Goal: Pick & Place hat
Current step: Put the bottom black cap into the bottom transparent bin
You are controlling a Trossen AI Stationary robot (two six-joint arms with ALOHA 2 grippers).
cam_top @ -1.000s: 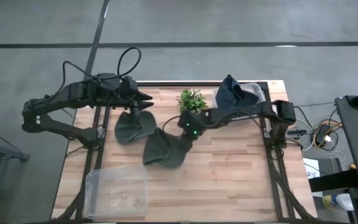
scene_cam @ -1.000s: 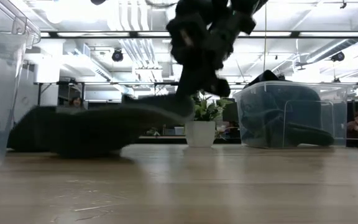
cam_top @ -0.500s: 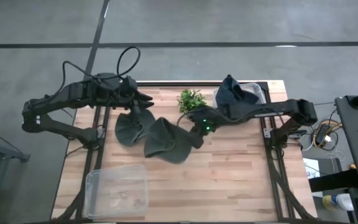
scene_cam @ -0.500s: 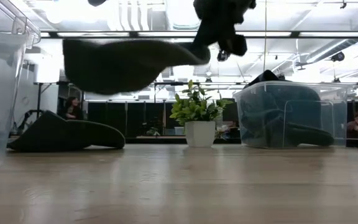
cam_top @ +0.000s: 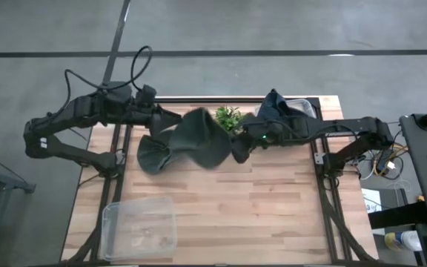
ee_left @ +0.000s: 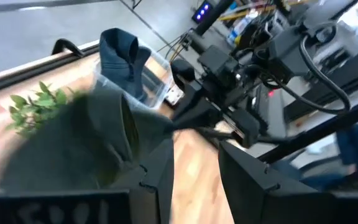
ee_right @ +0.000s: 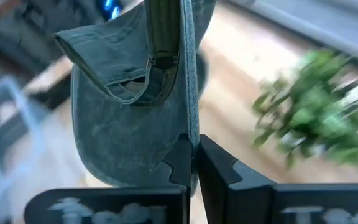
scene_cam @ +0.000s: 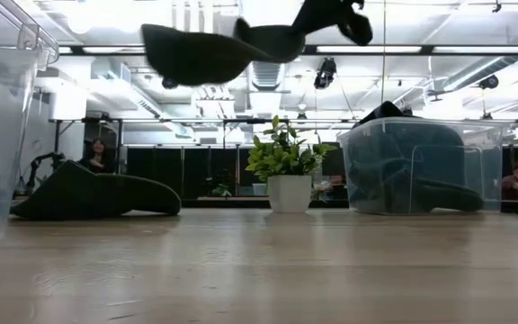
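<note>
A dark grey cap [cam_top: 199, 138] is in the air over the table's middle, next to a small potted plant [cam_top: 228, 117]; it also shows in the low view [scene_cam: 207, 52] and the right wrist view [ee_right: 135, 93]. My right gripper [cam_top: 239, 145] is shut on it [ee_right: 194, 163]. A second dark cap [cam_top: 151, 156] lies flat on the table's left part [scene_cam: 97, 194]. My left gripper [cam_top: 172, 119] is open [ee_left: 194, 171] beyond that cap's far side and touches nothing. My right gripper pinches the lifted cap by an edge [ee_right: 190, 134] between its two fingers [ee_right: 180, 163]; which edge, I cannot tell. The fingers come roughly level from the table's right. The cap is lifted clear of the table and stretches away from the fingers toward the left [scene_cam: 187, 54].
A clear bin [cam_top: 296, 111] holding more dark caps stands at the far right corner [scene_cam: 421, 171]. Another clear bin [cam_top: 141, 228] sits at the near left corner. The plant in its white pot [scene_cam: 286, 171] stands at the far edge. Bare wood [cam_top: 273, 200] lies near and right.
My right gripper has risen and drawn toward the table's far right, keeping its hold. The cap, which was partly on the table a second ago, is now lifted clear and high, and has moved toward the far edge beside the plant. The second cap stayed where it was.
</note>
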